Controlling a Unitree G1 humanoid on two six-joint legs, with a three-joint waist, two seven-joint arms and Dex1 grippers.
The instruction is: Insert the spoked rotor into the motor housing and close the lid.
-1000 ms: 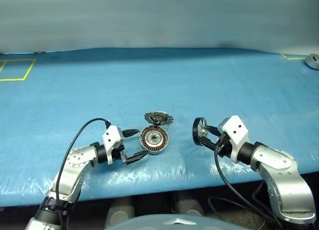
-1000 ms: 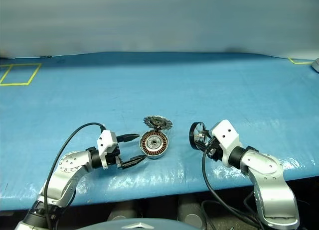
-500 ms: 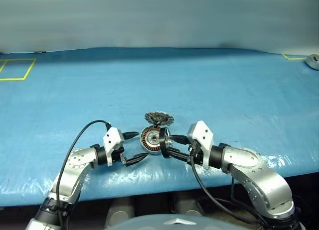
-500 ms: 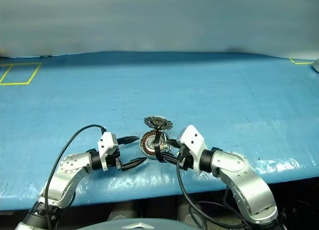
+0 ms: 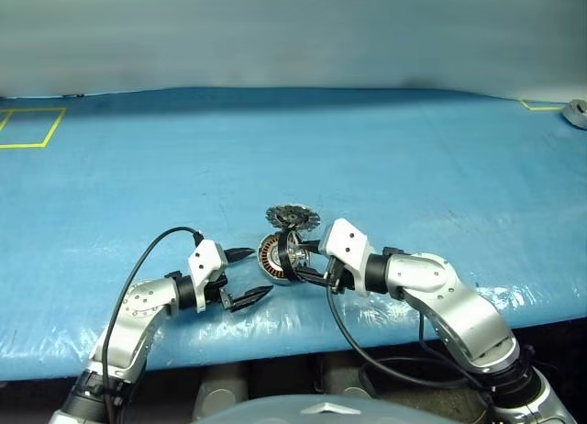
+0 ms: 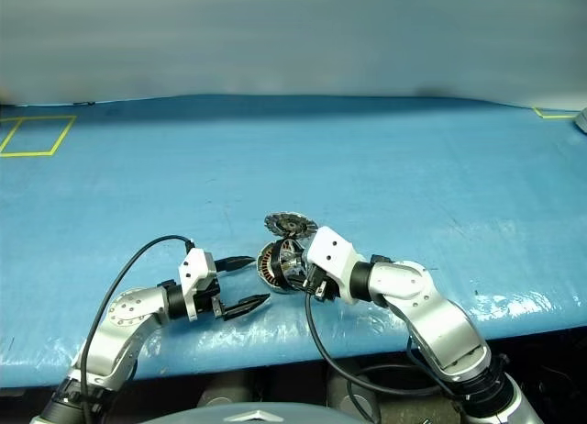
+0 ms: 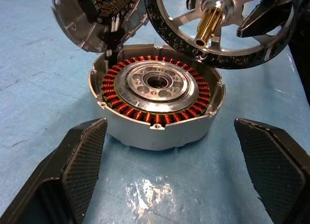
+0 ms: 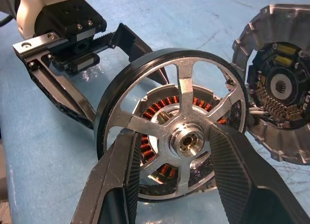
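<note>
Blue plastic-covered table (image 5: 385, 158); motor housing (image 7: 157, 105) on it near front edge, windings up, lid (image 7: 97, 15) hinged open behind. Right gripper (image 8: 172, 178) clamps spoked rotor (image 8: 179, 136) on edge, just above housing, brass shaft (image 7: 206, 27) off bore. Left gripper (image 7: 174, 170) wide, empty, flanking housing. Risk: tilted rotor jams on windings; unsteadied housing slides; lid fouls rim

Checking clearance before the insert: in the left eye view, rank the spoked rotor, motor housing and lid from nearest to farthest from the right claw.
1. Spoked rotor: gripped in the right claw.
2. Motor housing: just beyond the rotor, toward the left claw.
3. Lid: standing open behind the housing.
</note>
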